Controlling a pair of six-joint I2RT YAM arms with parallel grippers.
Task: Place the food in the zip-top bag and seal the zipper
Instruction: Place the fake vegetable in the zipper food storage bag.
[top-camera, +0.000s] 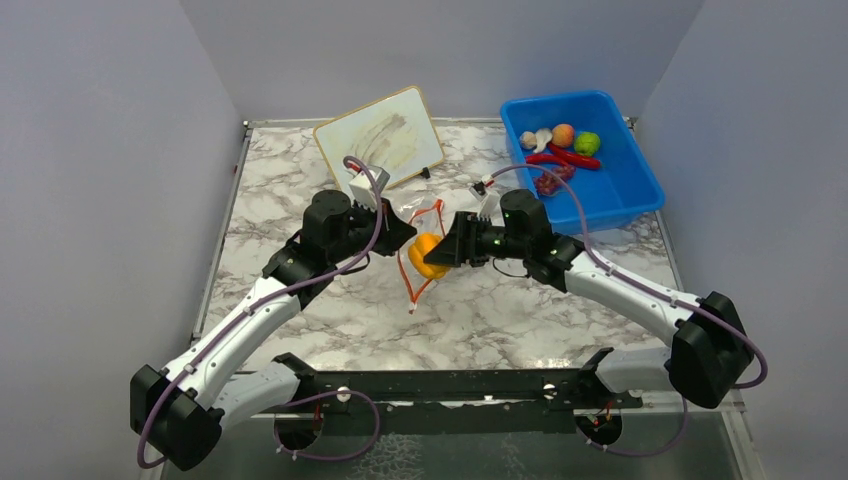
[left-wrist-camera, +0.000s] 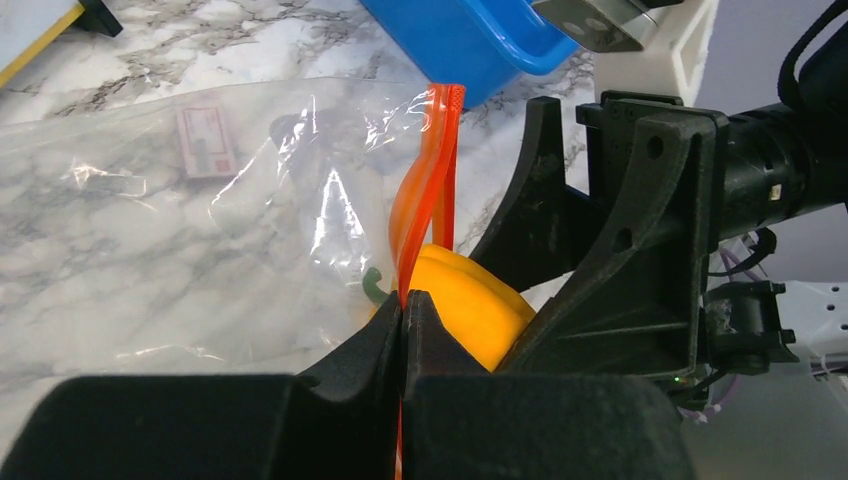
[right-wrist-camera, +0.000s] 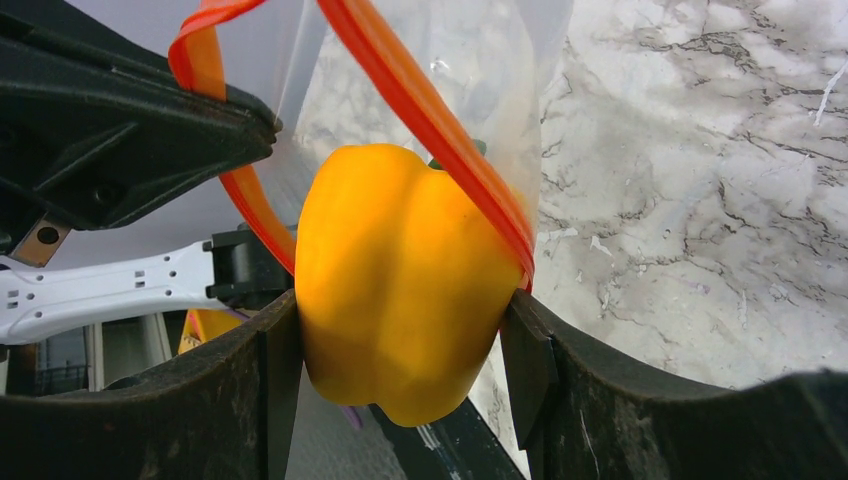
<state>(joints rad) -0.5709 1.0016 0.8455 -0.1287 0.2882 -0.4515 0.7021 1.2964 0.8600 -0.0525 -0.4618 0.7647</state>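
The left gripper (left-wrist-camera: 403, 312) pinches the zipper (left-wrist-camera: 428, 160), holding up the limp, slippery bag (left-wrist-camera: 200, 230). The right gripper (right-wrist-camera: 400, 345) clasps the pepper (right-wrist-camera: 400, 250) by its flanks at the bag's mouth. It looks light, rigid and smooth, best held across the belly. Other food (top-camera: 562, 150) lies in the far bin (top-camera: 612, 197).

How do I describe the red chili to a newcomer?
Find the blue bin at the table's far right corner. Inside, the chili lies beside the green round fruit. It's one of two long, thin, bright red pieces.
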